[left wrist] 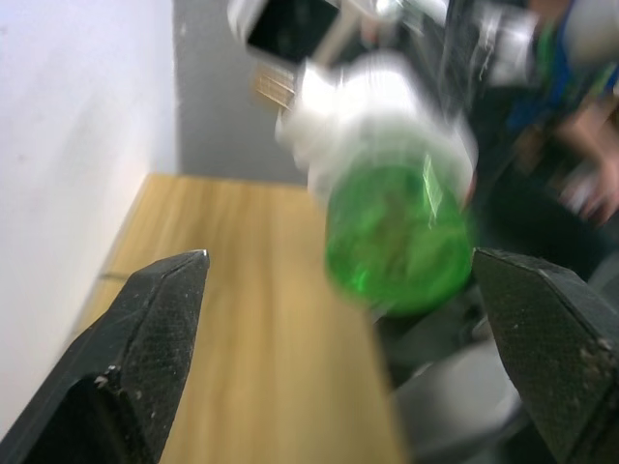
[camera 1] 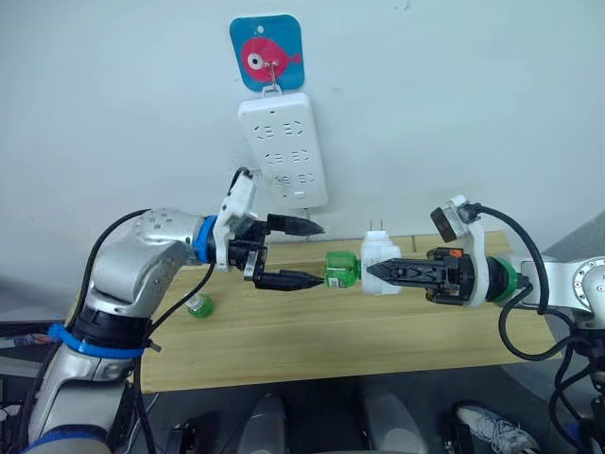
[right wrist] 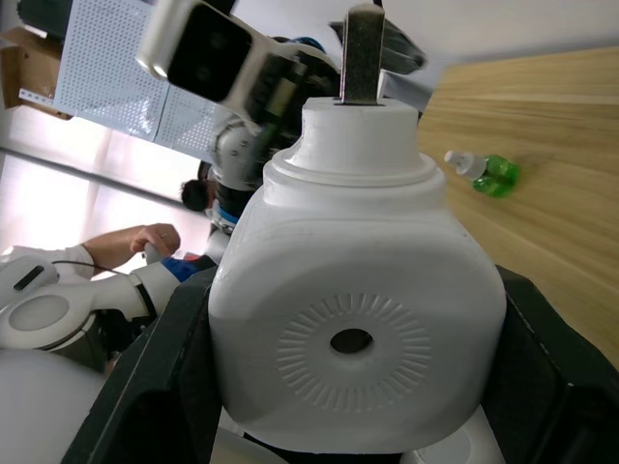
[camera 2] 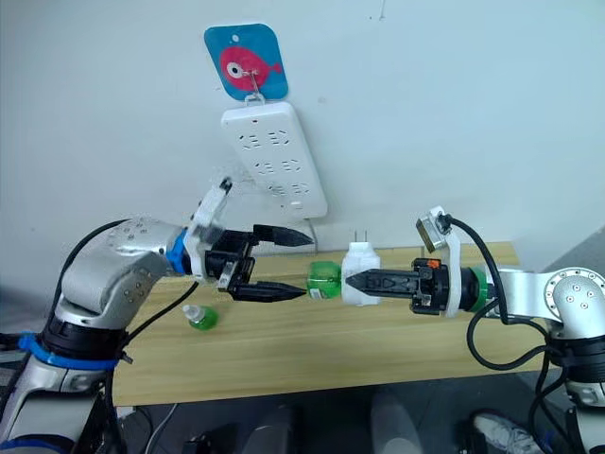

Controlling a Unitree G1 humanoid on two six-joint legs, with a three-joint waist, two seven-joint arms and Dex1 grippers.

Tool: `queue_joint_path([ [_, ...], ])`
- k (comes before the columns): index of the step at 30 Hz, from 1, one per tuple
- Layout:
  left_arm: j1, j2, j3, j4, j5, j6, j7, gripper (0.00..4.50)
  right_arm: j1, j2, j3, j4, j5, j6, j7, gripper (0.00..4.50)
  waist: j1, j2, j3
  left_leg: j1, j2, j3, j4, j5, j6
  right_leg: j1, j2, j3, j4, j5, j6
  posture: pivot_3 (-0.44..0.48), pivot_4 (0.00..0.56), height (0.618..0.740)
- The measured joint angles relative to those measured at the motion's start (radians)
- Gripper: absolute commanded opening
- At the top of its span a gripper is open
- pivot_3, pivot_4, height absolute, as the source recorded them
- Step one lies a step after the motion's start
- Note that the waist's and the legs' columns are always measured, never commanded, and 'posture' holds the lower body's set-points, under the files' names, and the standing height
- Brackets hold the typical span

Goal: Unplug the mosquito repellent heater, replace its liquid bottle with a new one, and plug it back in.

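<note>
**Heater held in mid-air above a wooden table**

Pale wall filled the background of the head camera views, with a long white power strip hanging from a hook under a blue tag with a pink fish. Below it ran a light wooden table. The right gripper was closed on the mosquito repellent heater, holding it above the table with its two metal prongs pointing up. A green liquid bottle stuck out of the heater sideways, toward the left arm. The left gripper was spread wide, one finger above and one level with the bottle, the lower tip just beside the bottle's end. A second small green bottle lay on the table near the left arm.

From the left wrist camera, the two black fingers stood far apart, with the blurred green bottle between them and the white heater behind it.

From the right wrist camera, the heater sat clamped between the black fingers, its round vent hole facing the camera and a prong at its far end. The spare bottle lay on the table beyond. A person's hand showed in the background.
</note>
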Motion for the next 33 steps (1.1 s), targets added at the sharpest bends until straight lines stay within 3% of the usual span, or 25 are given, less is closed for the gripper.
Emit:
queue_joint_path([
  [6, 0.073, -0.125, 0.012, 0.076, 0.164, -0.497, -0.015, 4.50, 0.000, 0.000, 0.000, -0.003, 0.000, -0.001, 0.001, 3.03, 0.021, 0.000, 0.000, -0.001, 0.000, 0.000, 0.001, 0.000, 0.000, 0.000, -0.001, 0.000, 0.000, 0.000, 0.000, -0.124, 0.213, 0.734],
  [9, 0.083, -0.156, 0.025, 0.088, 0.180, -0.609, -0.004, 4.50, 0.000, 0.000, 0.000, -0.003, 0.000, -0.001, 0.001, 3.03, 0.021, 0.000, 0.000, -0.001, -0.001, 0.000, 0.001, 0.000, 0.000, 0.000, -0.001, 0.000, 0.000, 0.000, 0.000, -0.124, 0.213, 0.734],
  [17, 0.108, -0.180, 0.029, 0.086, 0.164, -0.719, -0.011, 4.50, -0.007, 0.000, -0.001, -0.002, 0.001, -0.006, -0.001, 3.03, 0.019, 0.000, 0.000, -0.001, -0.001, 0.000, 0.001, 0.000, 0.000, 0.000, -0.001, 0.000, 0.000, 0.000, 0.000, -0.126, 0.212, 0.734],
  [20, 0.119, -0.184, 0.028, 0.087, 0.163, -0.740, -0.017, 3.95, -0.010, 0.000, -0.001, -0.001, 0.001, -0.006, -0.002, 3.03, 0.019, 0.000, 0.000, -0.001, -0.001, 0.000, 0.001, 0.000, 0.000, 0.000, -0.001, 0.000, 0.000, 0.000, 0.000, -0.127, 0.212, 0.734],
  [26, 0.116, -0.199, 0.013, 0.086, 0.164, -0.745, -0.006, 2.21, -0.027, 0.001, -0.002, 0.001, 0.001, -0.007, -0.005, 3.03, 0.018, 0.000, 0.000, -0.001, -0.001, -0.001, 0.002, 0.000, 0.000, 0.000, 0.000, -0.001, 0.001, 0.000, 0.000, -0.126, 0.216, 0.734],
  [33, 0.116, -0.185, 0.011, 0.050, 0.164, -0.677, 0.019, 2.20, -0.027, 0.001, -0.005, 0.004, 0.001, -0.016, -0.008, 3.03, 0.018, 0.000, 0.000, -0.001, -0.001, -0.001, 0.002, 0.000, 0.000, 0.000, 0.000, -0.001, 0.001, 0.000, 0.000, -0.121, 0.221, 0.734],
])
